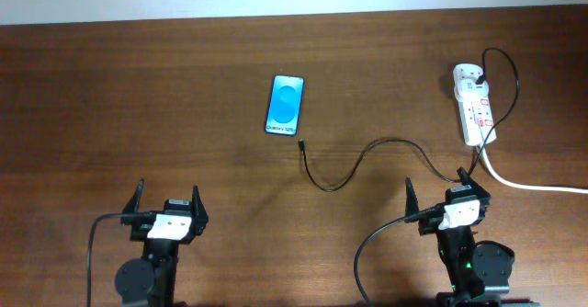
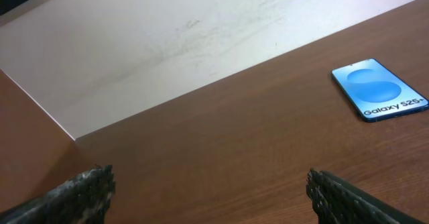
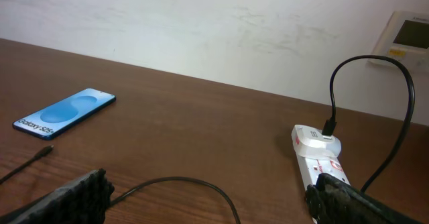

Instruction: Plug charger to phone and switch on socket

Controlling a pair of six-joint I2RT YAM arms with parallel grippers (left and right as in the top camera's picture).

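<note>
Both my claws are wide open and hold nothing. My left claw [image 1: 167, 197] waits at the near edge of the table [image 1: 110, 96], and my right claw [image 1: 435, 189] does the same on its side.

The phone [image 1: 285, 105] lies flat with its screen up, at about 2 o'clock from my left claw. The plug tip [image 1: 301, 144] of the charger [image 3: 174, 178] lies just beside the phone's near end, at about 5 o'clock from it. The socket [image 1: 475, 109] is at 1 o'clock from my right claw.

I judge the first step is to take the tip. I should grip it close behind the tip, so that it stays stiff, and bring it straight to the port. My left claw should steady the phone, since I think it slides easily.
</note>
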